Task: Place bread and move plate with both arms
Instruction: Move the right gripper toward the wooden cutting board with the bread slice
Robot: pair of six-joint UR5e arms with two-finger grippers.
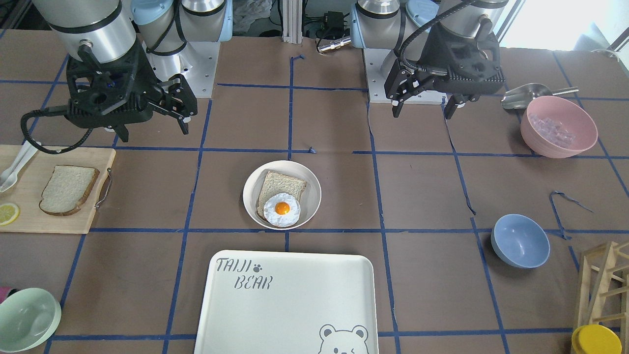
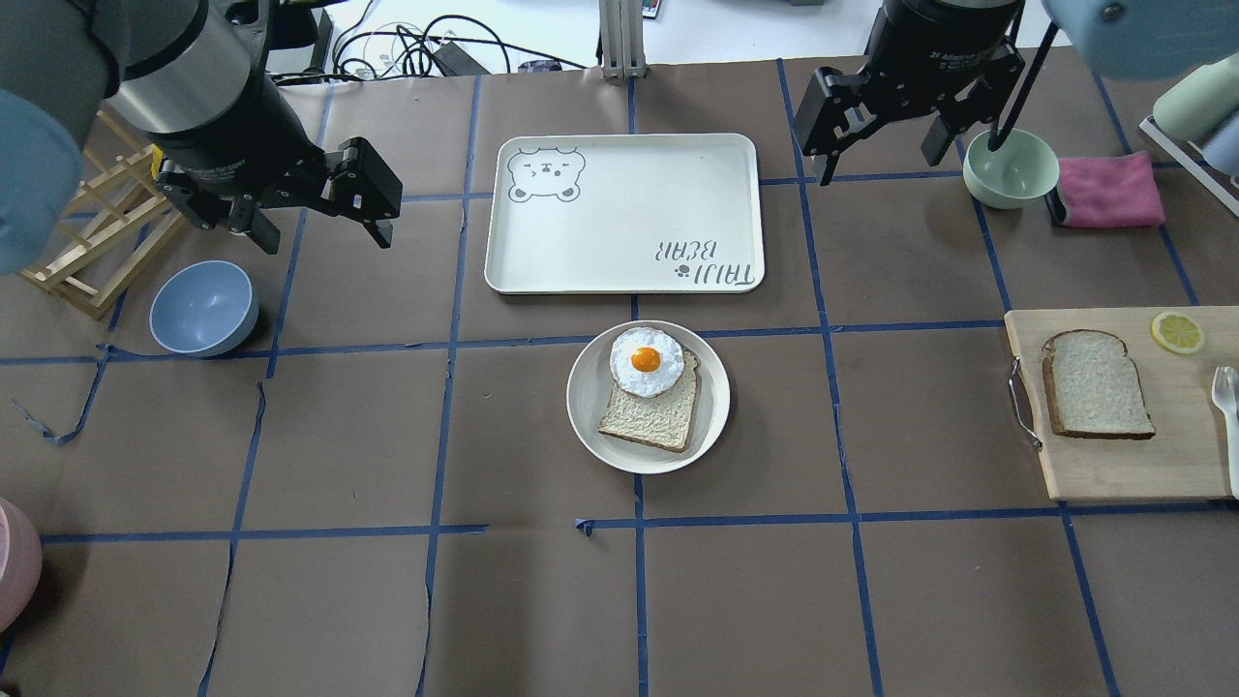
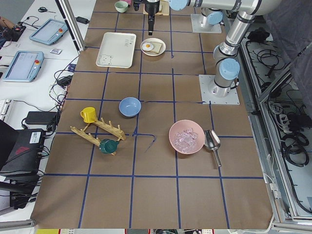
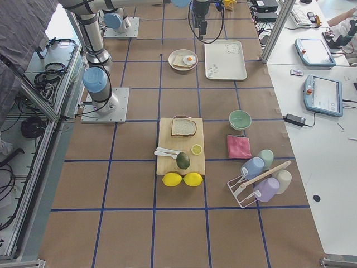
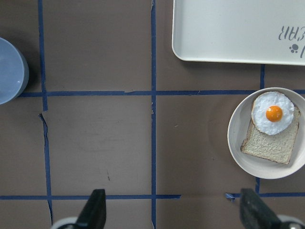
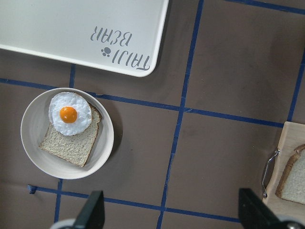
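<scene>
The bread (image 2: pixel 1094 384), a thick pale slice with dark crust, lies flat on a wooden cutting board (image 2: pixel 1113 469) at the table's right end, the left end in the front view (image 1: pixel 66 189). The cream plate (image 2: pixel 589 392) sits mid-table, its rim (image 1: pixel 314 194) around a thinner slice topped with a fried egg. My left gripper (image 2: pixel 327 244) hovers open and empty, well left of the plate (image 5: pixel 236 138). My right gripper (image 2: pixel 879 169) hangs open and empty beyond the plate (image 6: pixel 33 143), high above the table.
The white TAIJI BEAR tray (image 2: pixel 624 213) lies just beyond the plate. A blue bowl (image 2: pixel 203 308) and wooden rack (image 2: pixel 87 242) stand at left. A mint bowl (image 2: pixel 1012 169) and pink cloth (image 2: pixel 1108 191) sit near the right gripper. A lemon slice (image 2: pixel 1177 332) shares the board.
</scene>
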